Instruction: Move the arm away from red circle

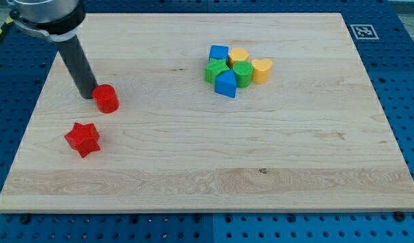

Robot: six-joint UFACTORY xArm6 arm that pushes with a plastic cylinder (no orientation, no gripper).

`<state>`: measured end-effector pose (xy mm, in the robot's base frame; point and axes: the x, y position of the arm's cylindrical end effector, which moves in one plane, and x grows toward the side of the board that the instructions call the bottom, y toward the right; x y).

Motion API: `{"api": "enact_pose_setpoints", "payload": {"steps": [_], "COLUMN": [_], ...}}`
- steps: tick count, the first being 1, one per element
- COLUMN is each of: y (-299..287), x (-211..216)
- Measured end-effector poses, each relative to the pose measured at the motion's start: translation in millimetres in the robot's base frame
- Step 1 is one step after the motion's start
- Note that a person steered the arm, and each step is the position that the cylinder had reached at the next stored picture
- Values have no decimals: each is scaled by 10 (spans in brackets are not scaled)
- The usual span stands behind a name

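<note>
My tip point(87, 95) sits down on the board point(193, 169) near its left edge, toward the top-left corner, and it is right against the red circle point(107, 98). The rod point(77, 64) leans in from the view's top left, its lower end just at the circle's left side; touching or a hair apart, I cannot tell. There is nothing to clench or release here: it is a bare rod, holding nothing.

The red circle stands upright on the wood, a little in from the left edge, in the upper half of the board. Below it, closer to the bottom-left corner, lies the red star point(82, 139), well apart from the tip.

Over toward the top edge, right of the middle, six blocks huddle tightly: a blue cube point(219, 52) and a yellow block point(239, 57) at the back, a green star point(215, 69), a green cylinder point(242, 73) and a yellow heart point(261, 69) in the row below, and a blue block point(225, 84) in front. That cluster is far from the tip.
</note>
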<state>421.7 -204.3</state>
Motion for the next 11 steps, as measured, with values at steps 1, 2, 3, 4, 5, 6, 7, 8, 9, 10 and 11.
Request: {"api": "enact_pose_setpoints", "payload": {"steps": [1,2,3,4,5,6,7,8,9,10,11], "y": [74,77,85,60,360,952,1540,2018,2395,2782,3047], "x": [0,0,-2,-203,-342,-342,-297,17,344,354,309]}}
